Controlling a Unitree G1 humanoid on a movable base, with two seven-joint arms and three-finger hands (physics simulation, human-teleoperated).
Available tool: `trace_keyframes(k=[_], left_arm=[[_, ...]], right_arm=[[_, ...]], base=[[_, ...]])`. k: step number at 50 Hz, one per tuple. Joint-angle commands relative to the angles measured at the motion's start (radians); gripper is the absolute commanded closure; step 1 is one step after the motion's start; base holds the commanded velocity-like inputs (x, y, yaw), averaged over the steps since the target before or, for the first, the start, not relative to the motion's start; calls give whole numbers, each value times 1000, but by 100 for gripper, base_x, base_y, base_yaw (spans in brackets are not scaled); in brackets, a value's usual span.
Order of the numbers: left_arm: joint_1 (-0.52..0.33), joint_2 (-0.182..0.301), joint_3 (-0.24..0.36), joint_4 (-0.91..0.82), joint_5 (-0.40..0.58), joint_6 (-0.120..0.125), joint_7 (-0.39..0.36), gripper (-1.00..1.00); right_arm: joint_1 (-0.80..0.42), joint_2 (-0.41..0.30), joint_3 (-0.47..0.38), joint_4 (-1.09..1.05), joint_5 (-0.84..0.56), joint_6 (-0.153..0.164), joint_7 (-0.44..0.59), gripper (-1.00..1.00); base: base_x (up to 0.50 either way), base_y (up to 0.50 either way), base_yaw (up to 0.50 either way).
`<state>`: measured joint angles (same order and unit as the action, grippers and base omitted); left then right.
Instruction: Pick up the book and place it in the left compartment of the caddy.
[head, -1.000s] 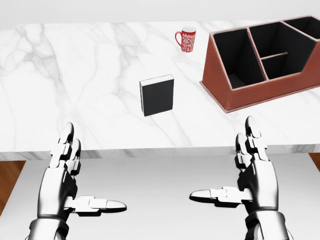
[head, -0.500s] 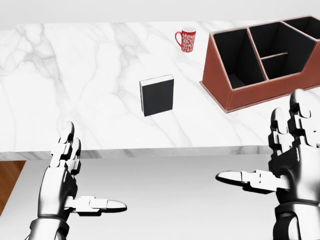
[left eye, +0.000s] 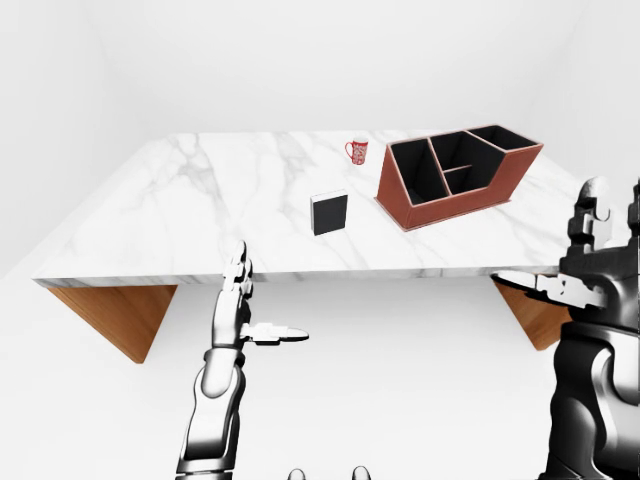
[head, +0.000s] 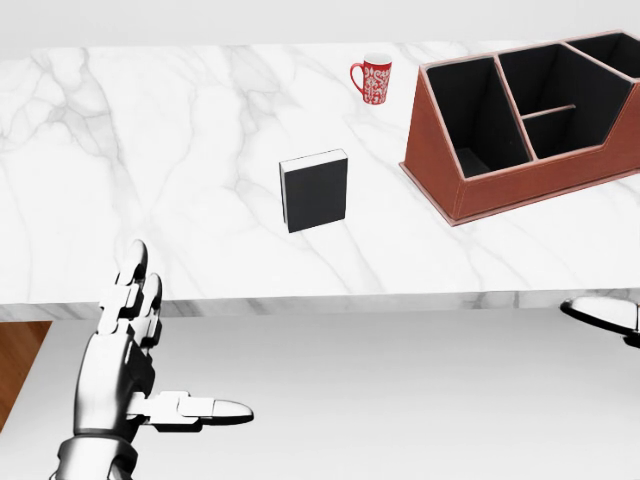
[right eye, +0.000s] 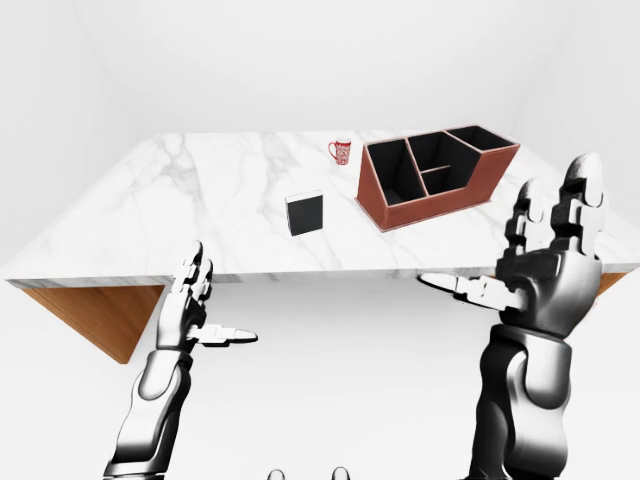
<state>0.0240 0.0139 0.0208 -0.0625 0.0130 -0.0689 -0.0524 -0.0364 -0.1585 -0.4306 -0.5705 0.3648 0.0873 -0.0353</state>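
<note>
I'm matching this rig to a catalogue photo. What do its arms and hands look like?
Both the left hand and right hand are glossy silver-grey metal with segmented, round-tipped fingers and a thumb, on dark, shiny, bulbous forearms. No cables, markings or sleeves show.

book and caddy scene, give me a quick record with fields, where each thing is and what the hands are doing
book: black book standing on the marble table, untouched
caddy: brown caddy right of the book in the head view, visible compartments look empty
mug: red mug above the book in the head view, left of the caddy
left robot hand: left robot hand open, below the table edge
right robot hand: right robot hand open, raised at the right, holding nothing
task state: book not yet picked up
</note>
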Motion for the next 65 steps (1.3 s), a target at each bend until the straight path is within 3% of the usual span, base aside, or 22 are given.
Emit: trace_keyframes(k=[1,6,7,10,11,16,17,23,24,26,27,29,31,36,45,47,65], left_arm=[[4,-1,0,-12,-14,-6,-7,-100],[4,-1,0,-12,-14,-5,-7,-100],[13,-3,-5,-33,-17,-5,-13,-100],[14,-3,-5,-35,-17,-4,-13,-100],[10,-3,-5,-24,-19,-9,-15,-100],[6,-2,-3,-10,-21,-18,-15,-100],[3,-1,-2,-2,-16,-18,-12,-100],[13,-3,-7,-33,-14,-11,-11,-100],[26,-6,-13,-60,-12,2,-10,-100],[27,-6,-13,-63,-12,3,-9,-100],[34,-8,-16,-91,-10,24,-6,-100],[34,-8,-17,-94,-10,26,-6,-100],[34,-8,-15,-79,-9,10,-4,-100],[39,-8,-16,-95,-8,20,0,-100],[32,-6,-12,-84,-7,12,3,-100],[14,-2,-2,-35,-12,-18,-1,-100],[-39,9,18,127,-20,-18,-9,-100]], right_arm=[[-32,-92,-176,-49,134,0,-33,-100],[-29,-95,-174,-48,138,0,-36,-100],[-41,-151,-306,-35,255,0,-57,-100],[-34,-165,-307,-31,273,0,-69,-100],[-36,-206,-405,4,383,0,-80,-100],[-10,-250,-437,33,447,0,-99,-100],[-7,-277,-483,55,494,0,-109,-100],[7,-315,-511,91,522,0,-105,-100],[10,-332,-529,113,534,0,-101,-100],[11,-334,-529,115,536,0,-101,-100],[14,-344,-550,131,554,0,-102,-100],[16,-346,-550,133,557,0,-103,-100],[22,-360,-578,154,581,0,-107,-100],[51,-388,-654,203,630,0,-103,-100],[105,-455,-797,336,666,0,-34,-100],[117,-467,-825,383,682,0,-16,-100],[203,-542,-957,632,737,0,74,-100]], base=[[0,0,0],[0,0,0],[0,0,0],[0,0,0],[0,0,0],[0,0,0],[0,0,0],[0,0,0],[0,0,0],[0,0,0],[0,0,0],[0,0,0],[0,0,0],[0,0,0],[0,0,0],[0,0,0],[0,0,0]])
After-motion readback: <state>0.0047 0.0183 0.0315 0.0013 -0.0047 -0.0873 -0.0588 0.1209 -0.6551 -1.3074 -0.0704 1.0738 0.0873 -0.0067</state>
